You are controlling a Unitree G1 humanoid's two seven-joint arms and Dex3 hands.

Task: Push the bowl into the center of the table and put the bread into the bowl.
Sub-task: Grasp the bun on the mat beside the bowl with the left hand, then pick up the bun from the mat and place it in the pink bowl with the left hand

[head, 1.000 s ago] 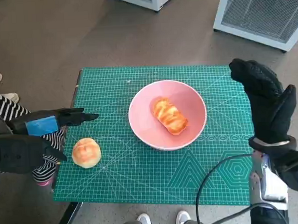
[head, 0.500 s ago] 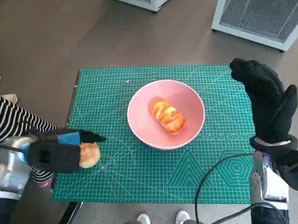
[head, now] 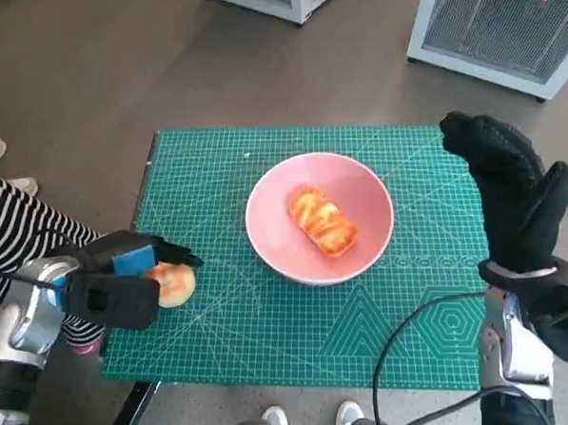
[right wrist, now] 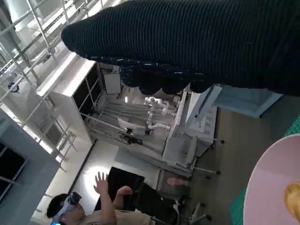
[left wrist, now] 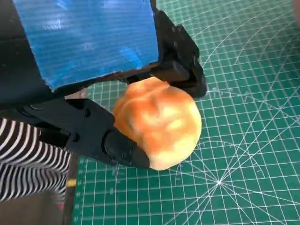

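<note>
**Securing the round bread roll before the lift**

At the left of the worktop [head: 272, 351], the left hand [head: 116, 283] is set around the round bread roll [head: 173, 285]. In the left wrist view the roll [left wrist: 159, 123] is seen between black fingers [left wrist: 180, 65] on its far side and a thumb-like part against its near side; contact on both sides is apparent, so the roll is judged to be held, though it cannot be told whether it is lifted off the green cutting mat [head: 431, 300].

For a good lift, the grip should be kept gentle, since soft bread is likely to dent or slip if squeezed. The roll should be raised straight up, high enough to pass over the rim, then carried across.

In the middle of the mat the pink bowl [head: 367, 251] is found, with a longer twisted bread piece [head: 321, 220] already inside; the roll is best lowered into the bare part beside it.

At the right, the right hand [head: 512, 196] is raised above the mat's edge, fingers extended, with nothing held, well apart from the bowl.
</note>
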